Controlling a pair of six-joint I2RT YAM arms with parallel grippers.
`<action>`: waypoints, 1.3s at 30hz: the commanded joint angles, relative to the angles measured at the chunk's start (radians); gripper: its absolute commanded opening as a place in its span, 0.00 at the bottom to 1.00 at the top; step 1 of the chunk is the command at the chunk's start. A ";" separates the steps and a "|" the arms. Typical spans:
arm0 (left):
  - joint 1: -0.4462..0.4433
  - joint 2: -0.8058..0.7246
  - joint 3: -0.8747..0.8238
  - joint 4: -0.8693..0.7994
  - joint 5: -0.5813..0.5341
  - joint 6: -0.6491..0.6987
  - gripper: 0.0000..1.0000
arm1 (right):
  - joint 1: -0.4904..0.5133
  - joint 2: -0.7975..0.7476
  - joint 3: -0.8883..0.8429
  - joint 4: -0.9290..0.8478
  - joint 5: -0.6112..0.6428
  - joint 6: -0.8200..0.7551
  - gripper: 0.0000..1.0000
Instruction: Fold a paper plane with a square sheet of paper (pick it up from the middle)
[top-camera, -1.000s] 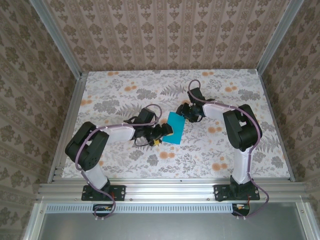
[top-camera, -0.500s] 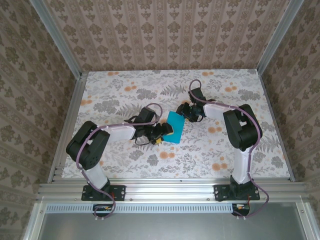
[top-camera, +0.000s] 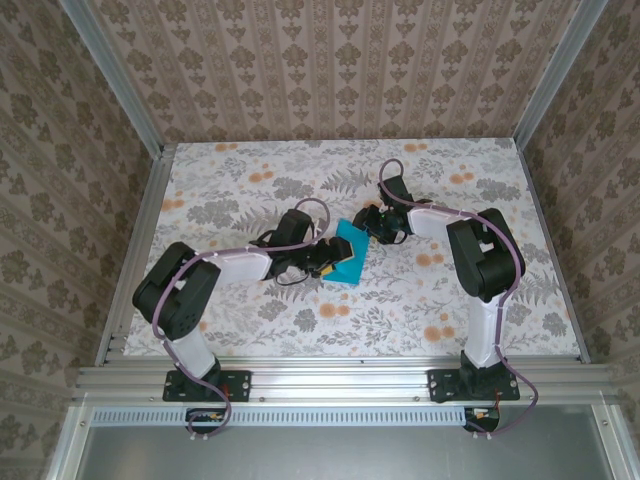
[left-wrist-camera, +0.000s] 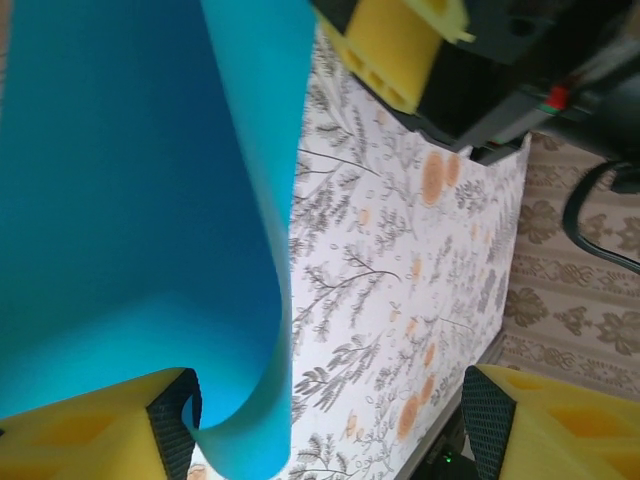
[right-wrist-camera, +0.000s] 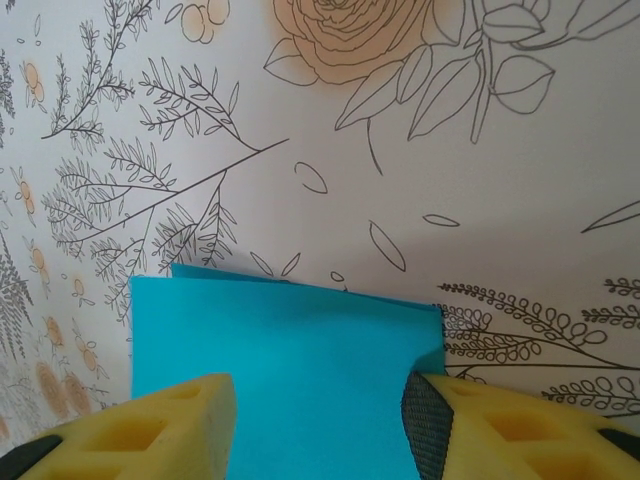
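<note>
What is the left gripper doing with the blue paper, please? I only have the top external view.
Observer: In the left wrist view the left gripper has its jaws wide apart, with the curled edge of the sheet of paper beside one finger.
Operator: Thank you. Is it a single layer?
Observer: No; the right wrist view shows two layers, far edges slightly offset.
Operator: And the right gripper?
Observer: Its fingers stand apart, the paper spanning the gap.

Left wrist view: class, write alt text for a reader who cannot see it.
A teal-blue sheet of paper stands curved on the left, its lower edge curling beside one yellow finger of the open left gripper. Floral table behind.
</note>
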 joint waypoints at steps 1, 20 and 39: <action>-0.017 0.038 0.001 0.051 0.058 0.043 0.73 | -0.003 0.076 -0.053 -0.074 0.030 0.009 0.53; -0.008 0.031 -0.016 -0.102 -0.132 0.049 0.26 | -0.006 0.009 -0.057 -0.027 -0.072 -0.047 0.51; -0.021 0.054 0.057 -0.253 -0.192 0.105 0.10 | 0.018 -0.091 -0.167 0.059 -0.294 -0.166 0.30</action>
